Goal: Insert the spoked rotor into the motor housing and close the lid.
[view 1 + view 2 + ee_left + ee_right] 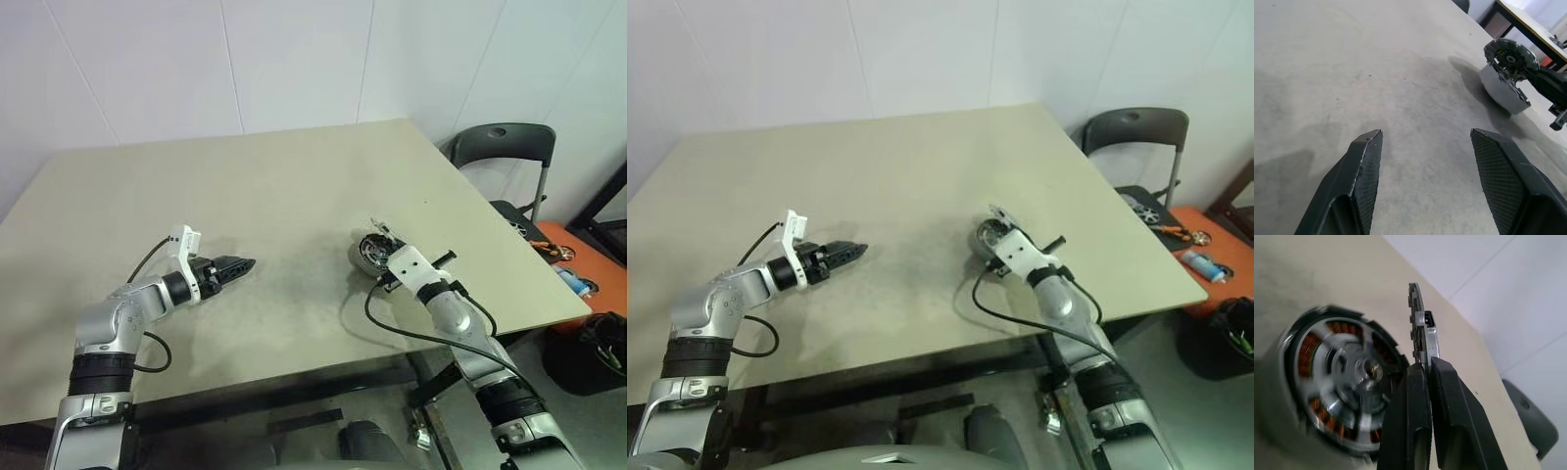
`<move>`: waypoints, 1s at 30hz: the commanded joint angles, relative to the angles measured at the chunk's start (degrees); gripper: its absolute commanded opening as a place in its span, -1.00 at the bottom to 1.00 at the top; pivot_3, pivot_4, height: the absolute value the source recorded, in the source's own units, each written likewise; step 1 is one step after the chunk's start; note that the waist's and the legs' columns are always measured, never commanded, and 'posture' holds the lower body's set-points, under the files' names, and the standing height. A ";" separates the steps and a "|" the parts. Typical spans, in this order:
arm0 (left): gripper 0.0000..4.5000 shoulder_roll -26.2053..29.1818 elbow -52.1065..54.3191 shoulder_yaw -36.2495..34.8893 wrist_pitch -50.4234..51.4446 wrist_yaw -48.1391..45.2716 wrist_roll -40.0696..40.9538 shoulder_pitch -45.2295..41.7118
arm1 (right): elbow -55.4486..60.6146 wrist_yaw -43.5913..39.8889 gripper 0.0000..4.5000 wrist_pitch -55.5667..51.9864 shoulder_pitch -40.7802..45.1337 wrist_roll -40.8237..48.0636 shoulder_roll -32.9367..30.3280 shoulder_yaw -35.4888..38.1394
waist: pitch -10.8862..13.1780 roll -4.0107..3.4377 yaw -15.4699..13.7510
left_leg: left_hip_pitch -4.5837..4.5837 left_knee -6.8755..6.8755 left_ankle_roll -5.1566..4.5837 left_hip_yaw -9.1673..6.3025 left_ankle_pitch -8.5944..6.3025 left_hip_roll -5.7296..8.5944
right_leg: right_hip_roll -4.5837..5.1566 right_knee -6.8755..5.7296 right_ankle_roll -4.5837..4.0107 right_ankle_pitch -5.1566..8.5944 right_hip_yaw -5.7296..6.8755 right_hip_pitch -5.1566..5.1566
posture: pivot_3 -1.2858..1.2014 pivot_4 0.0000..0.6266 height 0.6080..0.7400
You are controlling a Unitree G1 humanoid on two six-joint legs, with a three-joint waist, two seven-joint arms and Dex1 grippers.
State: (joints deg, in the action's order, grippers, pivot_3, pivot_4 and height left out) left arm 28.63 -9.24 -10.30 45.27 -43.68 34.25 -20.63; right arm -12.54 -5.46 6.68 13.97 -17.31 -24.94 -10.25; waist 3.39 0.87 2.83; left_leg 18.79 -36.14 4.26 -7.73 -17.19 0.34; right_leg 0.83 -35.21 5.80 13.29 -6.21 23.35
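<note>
with my right claw (1427,377) pinching the lid (1420,328) edge-on beside the motor housing (1327,382) — left claw (1425,171) spread — next: lay it flat and seat it.

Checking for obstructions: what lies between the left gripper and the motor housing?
Bare tabletop only, seen in the left wrist view: nothing lies between the left gripper and the motor housing.

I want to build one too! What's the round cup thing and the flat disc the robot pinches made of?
The motor housing looks like grey metal with a dull sheen; the orange-brown coils inside look like copper wire. The lid, pinched on edge by the right gripper, looks like silvery-grey metal too, thin with a notched rim. It could be aluminium or steel; I can't tell which.
</note>
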 commanded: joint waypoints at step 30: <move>0.36 1.32 2.18 -1.13 -0.46 -0.29 0.38 -0.33 | -9.53 8.06 -1.00 19.44 1.13 -20.68 -6.09 -6.88 | -0.09 0.19 1.29 | -0.53 -0.19 -0.01 0.07 0.00 0.01 | -0.02 -0.06 0.10 0.15 -0.13 -0.59 | 0.03 -1.00 1.00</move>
State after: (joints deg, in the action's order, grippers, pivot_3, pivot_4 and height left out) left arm 29.28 -8.99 -10.35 45.47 -43.74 34.27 -20.40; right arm -21.56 3.46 26.46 14.24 -37.35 -30.52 -16.53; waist 3.30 1.06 4.11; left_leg 18.25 -36.33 4.26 -7.66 -17.18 0.34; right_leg 0.80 -35.28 5.90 13.43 -6.34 22.76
